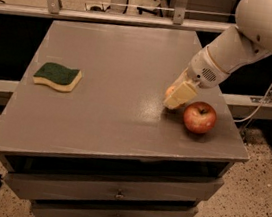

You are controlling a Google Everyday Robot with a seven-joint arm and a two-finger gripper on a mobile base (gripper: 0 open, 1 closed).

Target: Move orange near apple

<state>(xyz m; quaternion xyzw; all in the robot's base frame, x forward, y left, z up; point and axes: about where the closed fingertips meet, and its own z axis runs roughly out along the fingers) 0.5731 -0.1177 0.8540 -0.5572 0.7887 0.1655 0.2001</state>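
My gripper (177,97) is low over the grey table (108,127), just left of the red apple (199,117). It is opening around the small orange (170,90), of which only a sliver shows at the left of the cream fingers (181,94). The apple stands upright on the table near the front right corner, a small gap from the gripper. The white arm comes down from the upper right.
A green and yellow sponge (57,76) lies on the left of the table. The table's right edge and front edge run close to the apple. Drawers sit under the tabletop. A metal rail runs along the back.
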